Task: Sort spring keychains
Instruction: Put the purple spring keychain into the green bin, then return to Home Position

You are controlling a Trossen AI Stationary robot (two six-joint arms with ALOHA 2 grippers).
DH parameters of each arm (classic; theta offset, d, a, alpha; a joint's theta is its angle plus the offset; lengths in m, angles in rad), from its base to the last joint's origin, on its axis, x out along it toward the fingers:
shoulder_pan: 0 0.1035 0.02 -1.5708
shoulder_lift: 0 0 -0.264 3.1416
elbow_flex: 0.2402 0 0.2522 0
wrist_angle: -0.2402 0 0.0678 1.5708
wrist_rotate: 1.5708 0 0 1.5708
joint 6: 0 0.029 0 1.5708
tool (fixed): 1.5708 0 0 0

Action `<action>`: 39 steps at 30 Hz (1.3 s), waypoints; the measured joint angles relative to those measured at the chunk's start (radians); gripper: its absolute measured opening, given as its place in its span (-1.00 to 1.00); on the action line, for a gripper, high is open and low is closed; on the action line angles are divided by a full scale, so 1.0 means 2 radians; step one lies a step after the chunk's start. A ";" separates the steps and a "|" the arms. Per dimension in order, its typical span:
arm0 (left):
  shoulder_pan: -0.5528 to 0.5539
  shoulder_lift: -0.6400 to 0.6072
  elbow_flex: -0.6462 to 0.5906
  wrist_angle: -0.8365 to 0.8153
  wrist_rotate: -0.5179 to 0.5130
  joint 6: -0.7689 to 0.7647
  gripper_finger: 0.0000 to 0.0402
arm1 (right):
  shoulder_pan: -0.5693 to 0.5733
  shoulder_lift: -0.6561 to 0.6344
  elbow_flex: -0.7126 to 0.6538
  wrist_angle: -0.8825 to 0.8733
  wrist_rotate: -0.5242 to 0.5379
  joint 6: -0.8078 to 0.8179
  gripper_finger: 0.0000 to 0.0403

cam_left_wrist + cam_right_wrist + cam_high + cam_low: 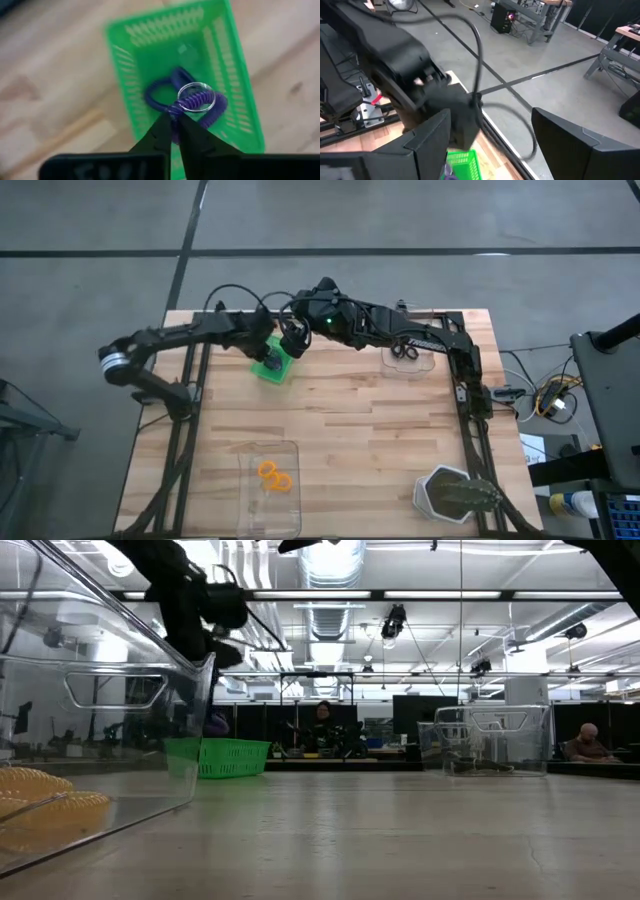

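My left gripper [172, 125] hangs over the small green bin [185, 75], shut on a purple spring keychain [197, 102] with a clear ring. A second purple keychain [160, 92] lies inside the bin on its floor. In the high view the bin [270, 367] stands near the table's far edge. My right gripper [492, 137] is open and hovers just beside the left one [272, 348], above the bin's far side. Orange keychains [275, 477] lie in a near clear tray, black ones [404, 351] in a far clear tray. My left gripper pinches the purple keychain's coil [176, 111] between its two fingertips, coming from above and pointing down. The keychain sticks out past the fingertips over the bin's inside, its clear ring [197, 95] on the far side of the fingers. Whether its lower end rests on the bin's floor I cannot tell.
A clear tray [268, 502] stands at the near edge and fills the low view's left [100, 690]. Another clear tray [425, 363] stands far right. A hexagonal holder [452, 494] sits at the near right corner. Bare wood [370, 430] lies between them. People sit in the room behind.
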State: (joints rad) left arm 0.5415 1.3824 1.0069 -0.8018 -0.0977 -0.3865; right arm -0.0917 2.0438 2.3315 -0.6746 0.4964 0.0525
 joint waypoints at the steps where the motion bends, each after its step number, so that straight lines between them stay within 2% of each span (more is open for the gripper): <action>1: 0.000 0.011 0.000 0.003 0.014 0.002 -0.88 | 0.000 0.000 0.000 0.000 0.000 0.000 0.35; 5: -0.001 0.047 0.001 0.010 0.052 0.010 -0.65 | 0.000 0.000 0.000 0.000 0.000 0.000 0.35; 11: 0.000 0.060 0.002 0.008 0.043 0.009 -0.30 | 0.000 0.000 0.000 0.000 0.000 0.000 0.35; 14: 0.000 0.043 0.002 0.008 0.035 0.009 -0.21 | 0.000 0.000 0.000 -0.001 0.000 0.000 0.37; 19: 0.001 -0.007 0.002 0.012 0.031 0.007 -0.19 | 0.000 0.000 0.000 -0.023 -0.006 0.006 0.33; 21: 0.001 -0.034 0.002 0.016 0.031 0.011 -0.22 | -0.002 0.000 0.000 -0.047 -0.020 0.025 0.25; 24: 0.001 -0.074 0.002 0.027 0.036 0.011 -0.35 | -0.009 0.000 0.000 -0.082 -0.050 0.048 0.01; 29: 0.001 -0.134 0.002 0.053 0.052 -0.001 -0.88 | -0.024 -0.002 0.000 -0.105 -0.121 0.058 -0.66; 30: 0.001 -0.144 0.002 0.057 0.056 -0.005 -0.94 | -0.026 -0.002 0.000 -0.105 -0.139 0.055 -0.81; 31: 0.001 -0.154 0.002 0.064 0.065 -0.004 -0.95 | -0.029 -0.002 0.000 -0.105 -0.157 0.052 -0.87; 34: 0.001 -0.183 0.002 0.088 0.109 0.017 -0.99 | -0.034 -0.002 0.000 -0.105 -0.204 0.035 -0.94; 37: 0.000 -0.211 0.002 0.115 0.168 0.028 -0.99 | -0.035 -0.004 0.000 -0.106 -0.216 0.014 -0.96; 39: -0.001 -0.231 0.001 0.139 0.201 0.031 -1.00 | -0.035 -0.008 0.000 -0.106 -0.243 0.000 -0.96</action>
State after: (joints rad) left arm 0.5390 0.9201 1.0096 -0.5231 0.3045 -0.3253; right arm -0.1608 2.0284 2.3318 -0.8856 0.0105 0.0525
